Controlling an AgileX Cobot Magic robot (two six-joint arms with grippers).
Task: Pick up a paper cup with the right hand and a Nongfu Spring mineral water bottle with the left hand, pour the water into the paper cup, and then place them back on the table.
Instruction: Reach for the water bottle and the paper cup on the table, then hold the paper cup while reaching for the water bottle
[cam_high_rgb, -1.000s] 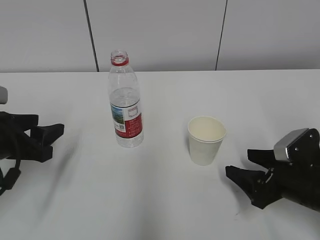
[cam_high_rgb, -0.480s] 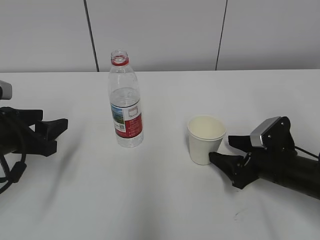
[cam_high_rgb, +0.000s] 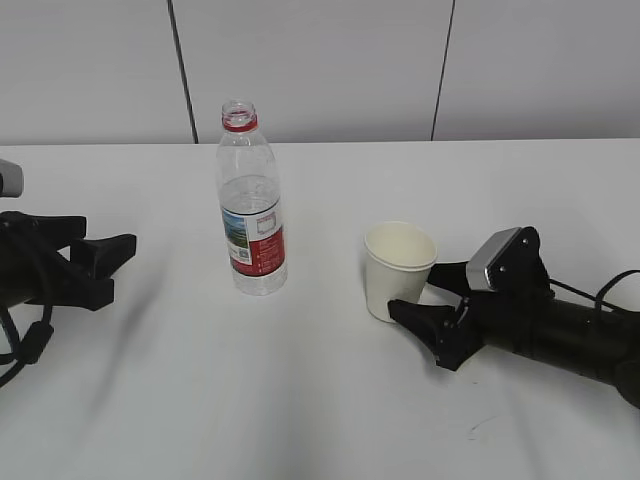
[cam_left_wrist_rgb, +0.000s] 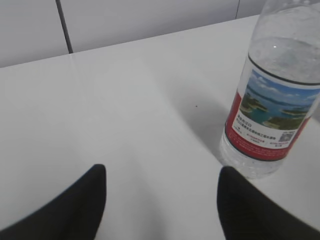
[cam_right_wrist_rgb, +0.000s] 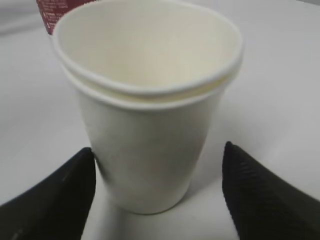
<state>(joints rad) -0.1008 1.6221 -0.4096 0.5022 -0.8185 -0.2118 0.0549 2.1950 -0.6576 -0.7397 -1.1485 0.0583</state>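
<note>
White paper cup (cam_high_rgb: 399, 270), at centre frame on the table (cam_high_rgb: 300, 400), is flanked by the spread right hand (cam_high_rgb: 420, 300) for grasping, while the spread left hand (cam_high_rgb: 105, 262) is aimed at the upright Nongfu Spring mineral water bottle (cam_high_rgb: 250, 205), well apart at left.

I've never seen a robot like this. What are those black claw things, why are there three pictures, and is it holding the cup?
Those claws are the robot's two hands, called grippers. One picture looks across the table from the front. The other two come from little cameras on each wrist, so you see the fingertips up close. A water bottle with its cap off and a white paper cup stand on the table. The cup looks like two cups stacked. The right gripper has its fingers open on either side of the cup, tipping it a little, but not squeezing it. The left gripper is open too, and the bottle is a little way off. Nothing is held yet.
</note>
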